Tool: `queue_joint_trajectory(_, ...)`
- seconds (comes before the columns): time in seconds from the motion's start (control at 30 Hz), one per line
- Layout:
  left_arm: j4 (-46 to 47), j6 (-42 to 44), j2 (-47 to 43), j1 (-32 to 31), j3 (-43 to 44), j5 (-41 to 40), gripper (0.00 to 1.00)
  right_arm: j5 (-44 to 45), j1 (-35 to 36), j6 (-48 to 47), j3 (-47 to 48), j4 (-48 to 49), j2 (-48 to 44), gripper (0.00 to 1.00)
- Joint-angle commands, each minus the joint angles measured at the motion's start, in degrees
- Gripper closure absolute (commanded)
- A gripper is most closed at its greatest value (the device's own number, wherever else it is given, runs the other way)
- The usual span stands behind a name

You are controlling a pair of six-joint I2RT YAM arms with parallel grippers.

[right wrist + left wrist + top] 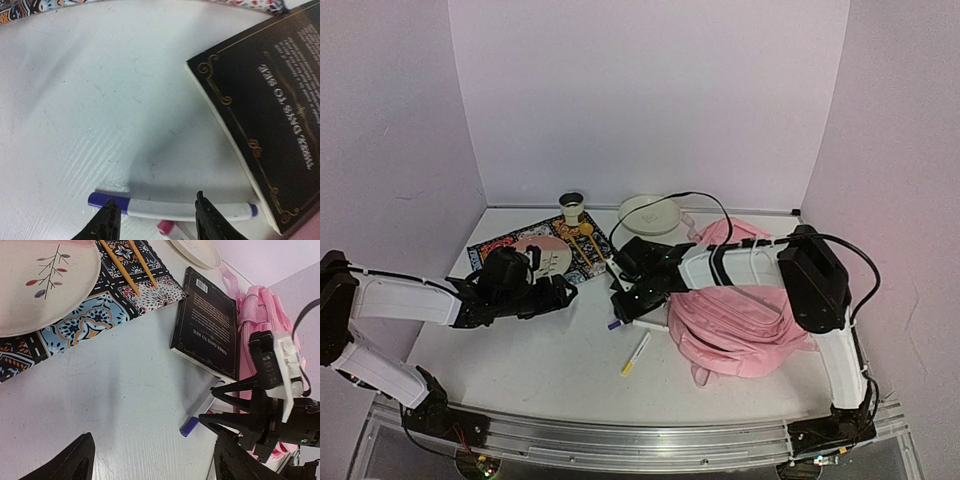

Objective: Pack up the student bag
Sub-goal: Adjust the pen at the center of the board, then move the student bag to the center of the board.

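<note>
**Spread fingers hang over a marker beside the pink backpack**

We find the student bag [740, 335], a large soft pink fabric backpack, slumped on the white bench [550, 370] right of centre in the overhead frame. It lies partly beneath the right arm [820, 290] that reaches across it. In the left wrist frame it fills the right edge, just beside a black book [205, 322] with a gold-bordered cover that lies flat.

The right gripper [155, 200] hangs low over a white marker with a purple cap [170, 207] at the bottom of its own wrist frame. Its fingers [207, 220] stand spread over the marker's middle stretch and pinch nothing; whether they touch it we cannot tell. A pen with a pink end [167, 227] peeks out just below the marker.

The left gripper [555, 293], left of centre in the overhead frame, points toward the right one. Its fingers [82, 460] are spread wide, with only bare bench between them.

In the upper left of the left wrist frame a cream round plate [45, 285] with a branch motif sits on a patterned cloth mat [100, 315], and two wooden utensils [122, 271] lie on the mat beside the plate. Overhead, a white pen with a yellow tip [635, 353] lies alone near bottom centre. A small cream cup [572, 207] and a white round dish [648, 213] stand by the back wall.
</note>
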Motion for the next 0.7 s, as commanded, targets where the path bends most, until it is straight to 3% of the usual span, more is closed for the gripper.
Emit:
queue_joint_trajectory(0.0, -1.75, 4.82, 3.31, 0.29, 5.67, -1.10, 0.17, 7.85, -1.92, 0.09, -4.15, -2.96, -8.44, 0.48)
queue_joint_trajectory(0.4, -4.21, 11.80, 15.75, 0.26, 17.09, 3.22, 0.25, 15.14, -7.76, 6.51, -19.97, -2.96, -15.91, 0.48)
queue_joint_trajectory(0.67, -4.91, 13.05, 20.04, 0.20, 21.59, 5.63, 0.29, 11.11, -9.64, 6.90, -19.50, -2.15, -17.52, 0.47)
